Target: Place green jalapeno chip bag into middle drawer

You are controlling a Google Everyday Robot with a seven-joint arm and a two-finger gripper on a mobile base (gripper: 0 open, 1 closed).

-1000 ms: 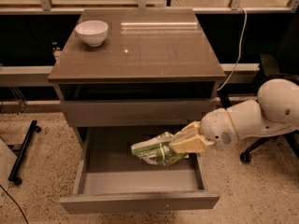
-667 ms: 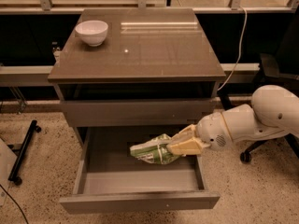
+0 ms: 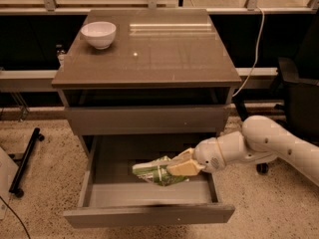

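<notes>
The green jalapeno chip bag [image 3: 155, 171] is crinkled and lies low inside the open middle drawer [image 3: 149, 214], right of its centre. My gripper [image 3: 178, 165] reaches in from the right, with its tan fingers closed on the bag's right end. The white arm [image 3: 259, 146] extends over the drawer's right wall. I cannot tell whether the bag rests on the drawer floor or hangs just above it.
A white bowl [image 3: 98, 34] stands at the back left of the cabinet top [image 3: 164, 54]. A closed shallower drawer front [image 3: 147, 119] sits above the open one. A black chair [image 3: 299, 98] is at the right, and a black wheeled stand leg [image 3: 25, 158] at the left.
The arm has lowered and moved slightly left, carrying the bag down into the drawer.
</notes>
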